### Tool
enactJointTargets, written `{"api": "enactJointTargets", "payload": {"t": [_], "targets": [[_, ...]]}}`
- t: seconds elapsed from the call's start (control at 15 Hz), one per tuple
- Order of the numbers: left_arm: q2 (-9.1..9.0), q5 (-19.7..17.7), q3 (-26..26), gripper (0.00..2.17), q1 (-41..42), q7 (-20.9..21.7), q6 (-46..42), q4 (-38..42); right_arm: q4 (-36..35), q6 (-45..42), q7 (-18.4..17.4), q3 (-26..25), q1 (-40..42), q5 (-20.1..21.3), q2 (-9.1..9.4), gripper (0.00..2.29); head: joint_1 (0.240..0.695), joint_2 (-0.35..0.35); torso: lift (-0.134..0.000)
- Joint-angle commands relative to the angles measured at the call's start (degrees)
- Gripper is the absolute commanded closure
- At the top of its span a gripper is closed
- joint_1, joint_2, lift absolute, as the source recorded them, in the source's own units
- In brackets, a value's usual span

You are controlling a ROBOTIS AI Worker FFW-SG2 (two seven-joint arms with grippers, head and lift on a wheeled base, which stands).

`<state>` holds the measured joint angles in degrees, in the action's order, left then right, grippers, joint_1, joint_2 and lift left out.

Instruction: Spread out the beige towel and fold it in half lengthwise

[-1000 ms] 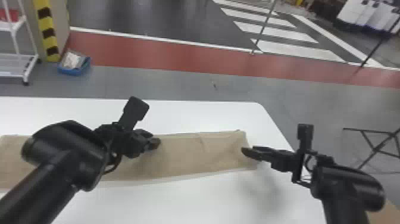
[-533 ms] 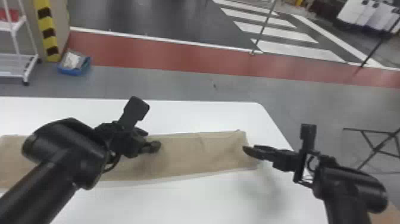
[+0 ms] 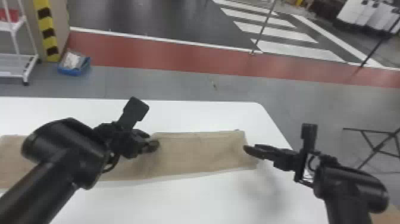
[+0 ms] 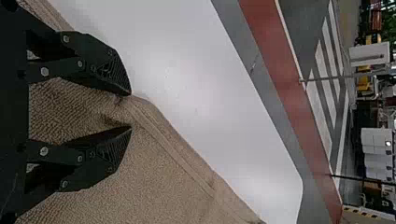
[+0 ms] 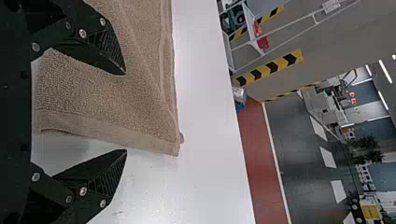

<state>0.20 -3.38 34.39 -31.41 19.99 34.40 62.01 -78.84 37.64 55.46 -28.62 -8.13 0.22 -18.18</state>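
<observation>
The beige towel (image 3: 202, 153) lies as a long, narrow folded strip across the table. My left gripper (image 3: 152, 141) is low over the strip's far edge, left of centre. In the left wrist view, my left gripper (image 4: 130, 111) is open, with the towel (image 4: 154, 172) slightly rucked up between its fingers. At the strip's right end is my right gripper (image 3: 245, 148). The right wrist view has my right gripper (image 5: 125, 112) open, one finger over the towel (image 5: 102, 93) and the other over bare table beyond its end hem.
The white table (image 3: 190, 202) has its far right corner beyond the towel's right end. On the floor past it stand a white rack (image 3: 18, 59), a blue box (image 3: 73, 63) and, at right, a black folding frame (image 3: 375, 147).
My right gripper has shifted slightly to the right and away. The left gripper's fingers have changed a little in position at the towel's far edge, while the towel looks the same.
</observation>
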Motion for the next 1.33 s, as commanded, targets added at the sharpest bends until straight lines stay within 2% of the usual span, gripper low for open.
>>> {"api": "enactJointTargets", "payload": {"t": [0.0, 1.27], "targets": [[0.15, -0.49, -0.47, 0.71, 0.39, -0.13, 0.01, 0.3, 0.0, 0.11, 0.0, -0.04, -0.04, 0.05, -0.01, 0.34, 0.695, -0.35, -0.124], [-0.2, -5.5, -2.31, 0.71, 0.39, 0.84, -0.16, 1.8, 0.0, 0.82, 0.09, -0.3, 0.13, 0.84, -0.19, 0.34, 0.695, -0.35, -0.124]]}}
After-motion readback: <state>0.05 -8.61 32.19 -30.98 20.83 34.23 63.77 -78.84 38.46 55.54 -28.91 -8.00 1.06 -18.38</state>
